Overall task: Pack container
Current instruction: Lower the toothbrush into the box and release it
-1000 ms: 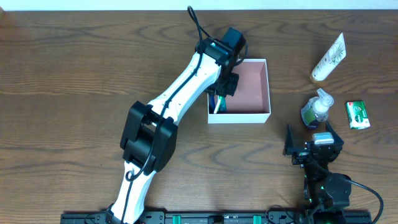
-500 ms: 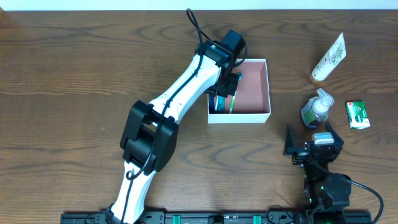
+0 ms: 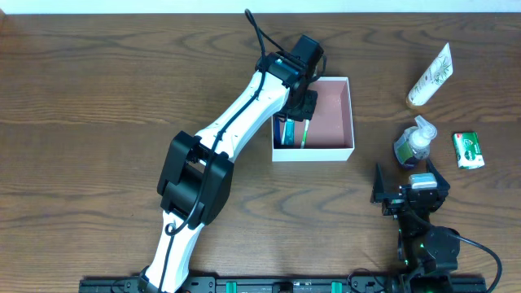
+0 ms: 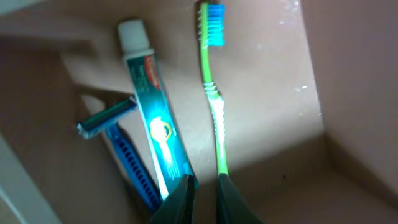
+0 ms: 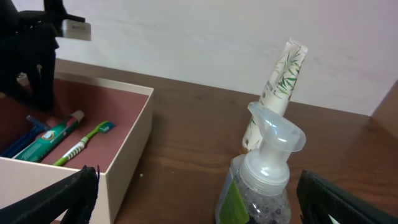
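**Three items in, left arm poised over the box**

Your container [image 3: 313, 152] sits just off table centre toward 2 o'clock. Inside it the razor [image 4: 107, 119], toothpaste [image 4: 155, 124] and toothbrush [image 4: 211, 93] lie side by side along its 9 o'clock wall, likely to save floor for bulkier things. The left gripper [image 4: 205, 193] hangs over them with only a slit between its jaws, and nothing is seen clamped. The right gripper [image 3: 409, 185] waits at 4 o'clock, spread wide and empty, close to the pump bottle [image 3: 413, 142], tube [image 3: 429, 75] and green packet [image 3: 468, 150] it can reach.
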Controlling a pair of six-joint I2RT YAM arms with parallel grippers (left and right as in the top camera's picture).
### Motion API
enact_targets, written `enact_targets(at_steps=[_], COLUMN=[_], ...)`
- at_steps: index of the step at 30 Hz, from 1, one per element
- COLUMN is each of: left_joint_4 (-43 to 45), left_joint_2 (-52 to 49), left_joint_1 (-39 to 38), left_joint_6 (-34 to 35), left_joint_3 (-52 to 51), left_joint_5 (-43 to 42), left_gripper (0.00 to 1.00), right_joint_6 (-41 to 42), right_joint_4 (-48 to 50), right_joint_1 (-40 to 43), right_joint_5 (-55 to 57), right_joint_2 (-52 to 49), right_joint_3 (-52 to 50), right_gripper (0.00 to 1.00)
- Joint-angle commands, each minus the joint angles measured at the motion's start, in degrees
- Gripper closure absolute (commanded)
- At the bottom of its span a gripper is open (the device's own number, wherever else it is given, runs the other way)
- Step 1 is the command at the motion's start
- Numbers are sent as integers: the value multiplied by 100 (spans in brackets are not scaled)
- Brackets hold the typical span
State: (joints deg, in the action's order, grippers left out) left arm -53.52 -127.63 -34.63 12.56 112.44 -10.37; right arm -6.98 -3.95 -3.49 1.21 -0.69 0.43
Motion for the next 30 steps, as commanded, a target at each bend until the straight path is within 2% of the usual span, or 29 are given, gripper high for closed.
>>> enact_targets(at_steps=[1, 4, 10, 22, 30], left_joint_4=[35, 184, 614, 1314, 1316], left_joint_2=[-96, -116, -341, -634, -804], left_joint_1=[-68, -109, -122, -411, -455], left_joint_6=[-750, -1067, -1019, -721, -81], left_joint_3=[-22, -28, -28, -26, -26], left_joint_5=[-76, -72, -76, -74, -48], left_gripper=[86, 85, 86, 86, 86], right_joint_6=[-81, -81, -81, -81, -83], right_joint_4=[-20, -20, -20, -20, -20], right_joint_1=[57, 57, 57, 57, 57], right_joint_5=[-17, -17, -17, -17, -15], right_joint_2=[37, 37, 37, 37, 37], right_joint_3=[-11, -11, -11, -11, -11], right_gripper=[1, 1, 1, 1, 1])
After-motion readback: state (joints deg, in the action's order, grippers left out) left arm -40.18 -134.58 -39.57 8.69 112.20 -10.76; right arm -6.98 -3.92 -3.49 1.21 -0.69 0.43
